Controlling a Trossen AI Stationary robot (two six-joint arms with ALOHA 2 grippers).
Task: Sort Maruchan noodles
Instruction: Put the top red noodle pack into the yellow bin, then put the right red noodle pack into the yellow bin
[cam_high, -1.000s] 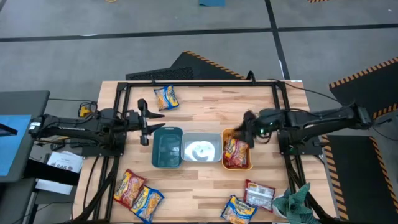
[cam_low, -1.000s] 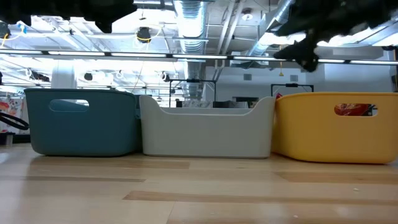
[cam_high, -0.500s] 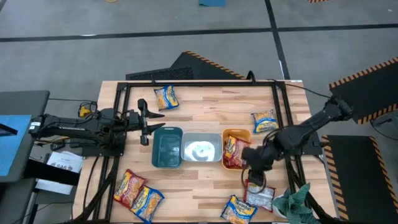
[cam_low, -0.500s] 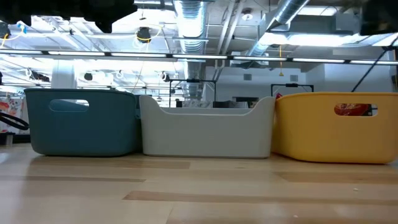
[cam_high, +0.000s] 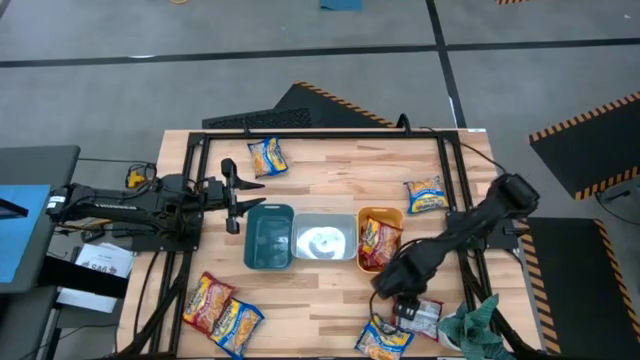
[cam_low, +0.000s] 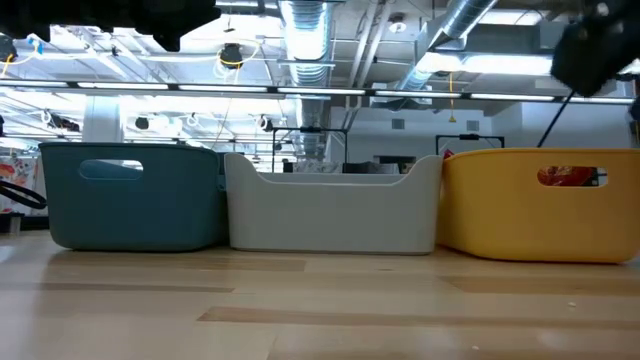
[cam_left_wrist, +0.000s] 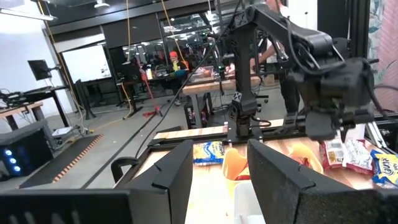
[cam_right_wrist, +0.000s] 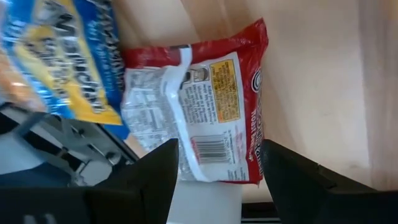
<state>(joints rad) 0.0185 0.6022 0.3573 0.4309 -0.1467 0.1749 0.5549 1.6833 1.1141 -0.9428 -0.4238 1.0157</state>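
Observation:
Maruchan noodle packets lie flat on the wooden table: a red one (cam_high: 422, 314) (cam_right_wrist: 211, 112) and a yellow-blue one (cam_high: 385, 338) (cam_right_wrist: 62, 62) near the right front, a yellow one (cam_high: 425, 195) at the right, and another (cam_high: 267, 157) at the far left. A red one (cam_high: 208, 300) and a yellow one (cam_high: 238, 325) lie at the front left. One more red packet (cam_high: 378, 245) lies in the orange bin (cam_high: 398, 215). My right gripper (cam_high: 405, 303) (cam_right_wrist: 217, 186) hangs open above the red packet's edge, pointing down. My left gripper (cam_high: 245, 197) (cam_left_wrist: 221, 180) waits open, raised beside the teal bin (cam_high: 269, 237).
Teal, white (cam_high: 323, 240) and orange bins stand in a row mid-table; they also show in the low view (cam_low: 135, 195) (cam_low: 335, 205) (cam_low: 540, 205). A green cloth (cam_high: 468, 325) lies at the front right corner. A black frame (cam_high: 320, 132) borders the table.
My right gripper has swung from above the orange bin toward the table's near edge and has sunk. It has tipped from about level to pointing steeply down over the red packet at the front right. Its move has uncovered the yellow packet at the right.

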